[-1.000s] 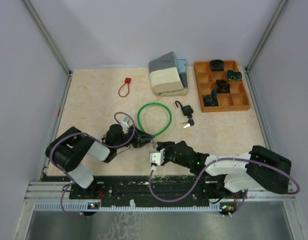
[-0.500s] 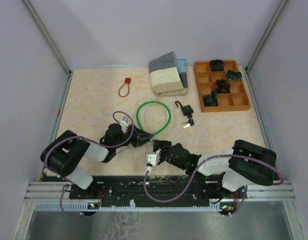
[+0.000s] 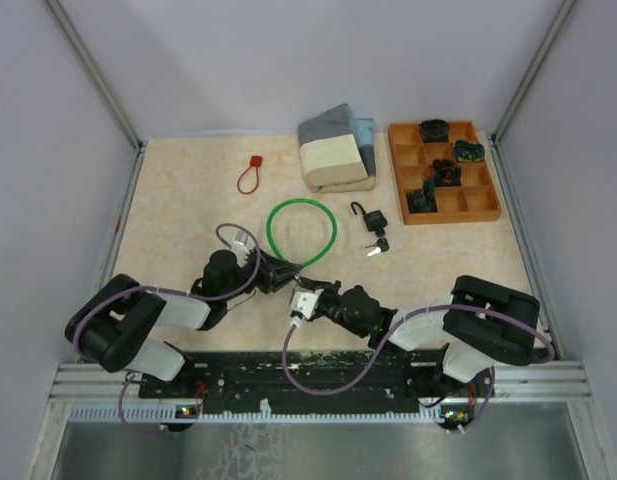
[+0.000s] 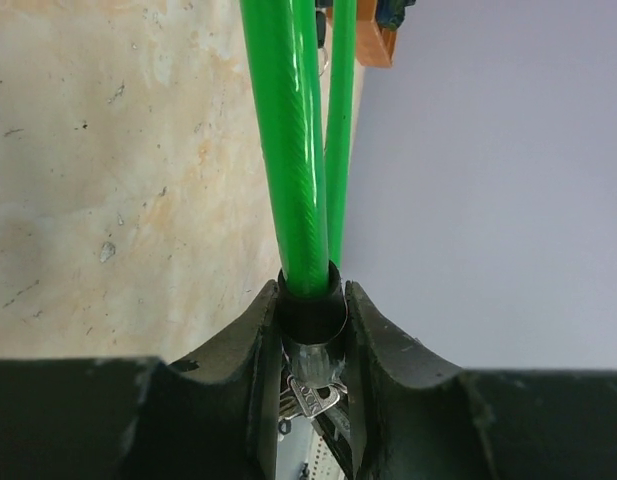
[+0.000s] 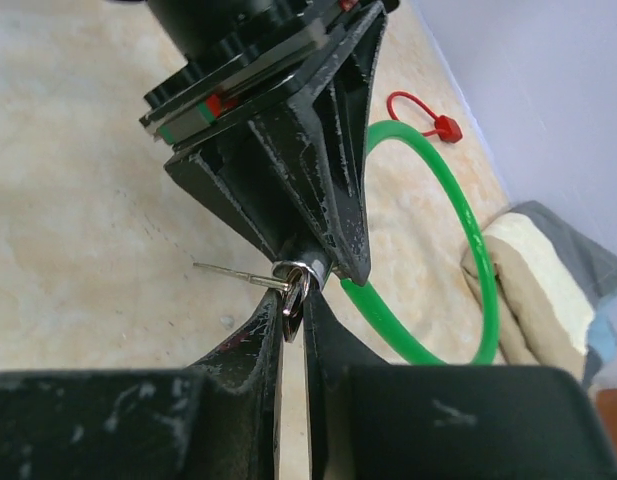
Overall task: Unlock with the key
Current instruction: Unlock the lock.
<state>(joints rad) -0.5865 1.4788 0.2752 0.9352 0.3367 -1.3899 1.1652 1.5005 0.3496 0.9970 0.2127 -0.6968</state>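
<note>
A green cable lock (image 3: 271,232) lies in a loop mid-table. My left gripper (image 3: 278,272) is shut on its black and silver lock barrel (image 4: 312,318), with the green cable (image 4: 296,150) running away from the fingers. A silver key (image 4: 313,397) sticks out of the barrel's end. My right gripper (image 3: 310,290) faces the left one and is shut on that key (image 5: 295,295) right at the barrel (image 5: 313,268). A second thin key (image 5: 228,270) on the same ring juts out sideways. The green cable (image 5: 458,210) curves off behind.
A small black padlock with keys (image 3: 371,218) lies right of the loop. A red seal loop (image 3: 251,172) is at the back left. A folded grey and beige cloth (image 3: 335,148) and a wooden compartment tray (image 3: 485,205) with dark items stand at the back.
Both grippers have shifted left and a little away, carrying the lock barrel; the green loop slid left with them. The right gripper has closed in against the left one.
</note>
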